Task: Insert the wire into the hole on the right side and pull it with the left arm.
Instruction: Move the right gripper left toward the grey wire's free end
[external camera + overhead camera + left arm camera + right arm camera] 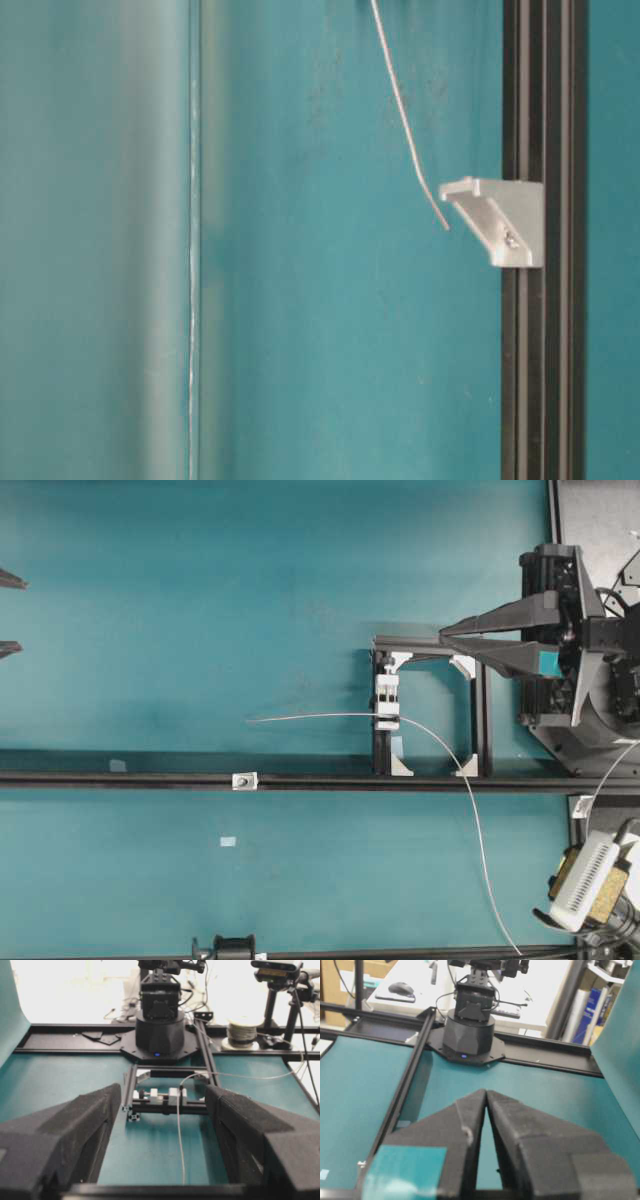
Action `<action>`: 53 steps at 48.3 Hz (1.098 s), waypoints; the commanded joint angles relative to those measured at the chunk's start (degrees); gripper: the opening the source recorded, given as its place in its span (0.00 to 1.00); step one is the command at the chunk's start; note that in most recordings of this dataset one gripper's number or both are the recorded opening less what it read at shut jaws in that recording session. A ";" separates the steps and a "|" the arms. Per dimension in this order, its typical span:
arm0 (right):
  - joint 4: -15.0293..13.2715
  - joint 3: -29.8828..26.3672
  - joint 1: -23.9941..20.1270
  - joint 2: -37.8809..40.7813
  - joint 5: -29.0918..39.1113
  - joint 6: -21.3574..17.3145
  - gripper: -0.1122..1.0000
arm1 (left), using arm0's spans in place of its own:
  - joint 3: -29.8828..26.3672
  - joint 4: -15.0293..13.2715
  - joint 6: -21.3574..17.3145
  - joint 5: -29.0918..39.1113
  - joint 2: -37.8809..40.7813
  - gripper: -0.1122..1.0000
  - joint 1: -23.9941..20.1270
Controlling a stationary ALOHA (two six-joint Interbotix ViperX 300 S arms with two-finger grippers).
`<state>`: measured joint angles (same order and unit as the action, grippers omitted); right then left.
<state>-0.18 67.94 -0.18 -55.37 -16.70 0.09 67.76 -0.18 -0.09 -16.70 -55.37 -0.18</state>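
Note:
The thin silvery wire (330, 716) curves up from the lower right, passes through a white clip (386, 702) and ends free further left, in the air above the teal mat. The hole's small pale grey block (243, 780) sits on the black rail, below the wire's tip and apart from it. At table level the wire's tip (443, 222) hangs just short of that block (500, 218). My left gripper (10, 613) stands open at the far left edge; in its wrist view the gripper (164, 1091) frames the wire (179, 1135). My right gripper (443, 638) is shut and empty beside the frame; its fingertips (481, 1094) touch.
A long black rail (120, 779) crosses the table. A black rectangular frame (478, 710) carries the white clip. A small pale patch (228, 841) lies on the mat below the rail. A wire spool (243, 1030) stands beside the far arm's base (160, 1035).

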 commanded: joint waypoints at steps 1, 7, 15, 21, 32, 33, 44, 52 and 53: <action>0.09 -0.26 0.00 0.53 -0.44 -0.35 0.32 | -0.53 -1.76 -0.09 -0.79 0.53 0.32 0.26; 0.09 1.14 0.18 1.14 -0.79 -0.35 0.16 | 0.00 -1.76 0.26 -0.97 0.79 0.15 0.26; 0.18 1.67 0.35 2.29 -1.05 -2.64 0.10 | 0.09 -1.76 0.26 -0.97 2.20 0.04 0.26; 0.18 2.02 0.79 3.78 -0.97 -4.83 0.10 | 0.26 -2.02 0.35 -0.97 4.92 0.10 0.00; 0.18 2.55 1.05 7.65 -1.05 -6.86 0.46 | -0.09 -2.02 0.09 -1.49 11.51 0.57 -0.70; 0.18 2.46 1.05 8.00 -1.05 -6.86 0.52 | -0.09 -2.02 0.00 -1.58 11.95 0.63 -0.70; 0.18 2.55 1.05 11.16 -1.76 -7.56 0.83 | -0.09 -2.02 -0.09 -2.46 17.23 0.86 -0.70; 0.18 2.55 1.05 13.97 -2.64 -9.40 0.83 | -0.35 -2.02 -0.09 -3.96 20.74 0.87 -0.70; 0.18 2.55 1.14 14.24 -2.64 -9.67 0.83 | -0.35 -2.02 -0.09 -4.13 21.09 0.88 -0.70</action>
<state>-0.18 71.10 0.70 -42.28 -18.54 -9.14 68.64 -2.11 -0.09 -19.69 -35.24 -0.79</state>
